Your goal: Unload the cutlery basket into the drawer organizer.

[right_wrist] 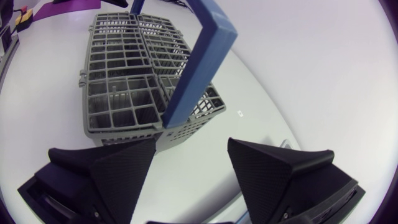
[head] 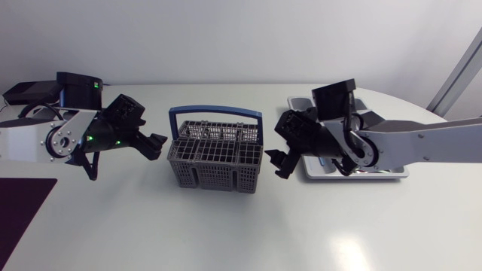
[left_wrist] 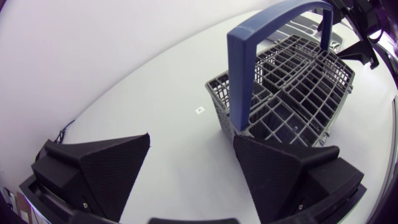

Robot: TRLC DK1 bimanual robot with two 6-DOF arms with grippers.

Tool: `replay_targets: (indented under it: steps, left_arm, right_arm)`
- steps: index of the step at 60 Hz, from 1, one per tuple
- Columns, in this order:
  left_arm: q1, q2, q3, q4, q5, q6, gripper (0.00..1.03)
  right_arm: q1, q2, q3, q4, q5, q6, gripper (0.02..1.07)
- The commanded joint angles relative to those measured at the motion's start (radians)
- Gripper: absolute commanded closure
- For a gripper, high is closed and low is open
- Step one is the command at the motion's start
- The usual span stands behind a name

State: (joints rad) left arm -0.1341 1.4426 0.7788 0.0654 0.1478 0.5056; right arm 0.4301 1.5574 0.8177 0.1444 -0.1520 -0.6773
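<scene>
Beside one end of the cutlery basket (head: 217, 154) the left gripper (head: 156, 144) is hovering with jaws spread, empty — the right gripper (head: 280, 162), equally agape, is facing the other end. The basket is standing upright, long axis and blue handle (head: 216, 111) running gripper to gripper, contents indistinct; the right arm (head: 422, 143) is covering most of the drawer organizer (head: 376, 175).
</scene>
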Motion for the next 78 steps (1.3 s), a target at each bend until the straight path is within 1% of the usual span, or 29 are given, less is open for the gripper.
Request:
replay_targets:
  steps: [1,6,13,16,18,21,24,25,27,32,34,37,42,48,60,73,76,78]
  left_arm:
    - [-0.001,-0.011,-0.023,0.005,0.018,0.001,0.05]
    - [-0.025,-0.019,-0.042,0.007,0.018,-0.001,0.05]
    - [-0.038,-0.031,-0.052,0.005,0.018,-0.004,0.05]
    - [-0.042,-0.031,-0.053,0.004,0.016,-0.004,0.05]
    - [-0.047,-0.028,-0.056,0.004,0.016,-0.004,0.05]
    - [-0.052,-0.024,-0.058,0.004,0.015,-0.004,0.05]
    - [-0.056,-0.017,-0.059,0.004,0.015,-0.004,0.05]
    - [-0.058,-0.014,-0.059,0.005,0.015,-0.004,0.05]
    - [-0.059,-0.01,-0.058,0.005,0.015,-0.004,0.05]
    - [-0.073,-0.002,-0.058,0.005,0.015,-0.004,0.06]
    - [-0.079,0.004,-0.056,0.007,0.015,-0.006,0.06]
    - [-0.088,0.013,-0.055,0.011,0.012,-0.007,0.06]
    - [-0.113,0.032,-0.044,0.014,-0.004,-0.009,0.06]
    - [-0.124,0.035,-0.033,0.014,-0.011,-0.012,0.06]
    - [-0.124,0.029,-0.038,0.01,-0.014,-0.012,0.06]
    - [-0.116,0.024,-0.039,0.011,-0.014,-0.01,0.05]
    - [-0.105,0.016,-0.038,0.01,-0.014,-0.009,0.05]
    - [-0.101,0.009,-0.038,0.008,-0.014,-0.009,0.05]
  right_arm:
    - [-0.022,-0.031,-0.031,0.007,0.012,-0.001,0.06]
    - [-0.024,-0.028,-0.032,-0.003,0.012,-0.004,0.06]
    - [0.004,-0.025,-0.038,-0.025,0.014,-0.001,0.06]
    - [0.021,-0.023,-0.041,-0.025,0.026,0.001,0.08]
    - [0.03,-0.017,-0.041,-0.023,0.029,0.002,0.11]
    - [0.039,-0.005,-0.04,-0.02,0.035,0.005,0.2]
    - [0.044,0.007,-0.037,-0.017,0.04,0.008,0.31]
    - [0.045,0.01,-0.035,-0.016,0.04,0.01,0.36]
    - [0.047,0.016,-0.034,-0.009,0.042,0.013,0.5]
    - [0.05,0.03,-0.023,-0.002,0.045,0.019,0.73]
    - [0.05,0.038,-0.017,-0.002,0.045,0.021,0.8]
    - [0.05,0.047,-0.005,-0.002,0.048,0.027,0.84]
    - [0.048,0.061,0.014,-0.002,0.048,0.028,0.84]
    - [0.048,0.073,0.028,0.0,0.048,0.03,0.84]
    - [0.025,0.09,0.037,0.024,0.048,0.024,0.84]
    - [0.012,0.104,0.043,0.024,0.048,0.021,0.84]
    - [0.012,0.092,0.029,0.024,0.048,0.022,0.82]
    - [0.012,0.084,0.02,0.024,0.048,0.022,0.75]
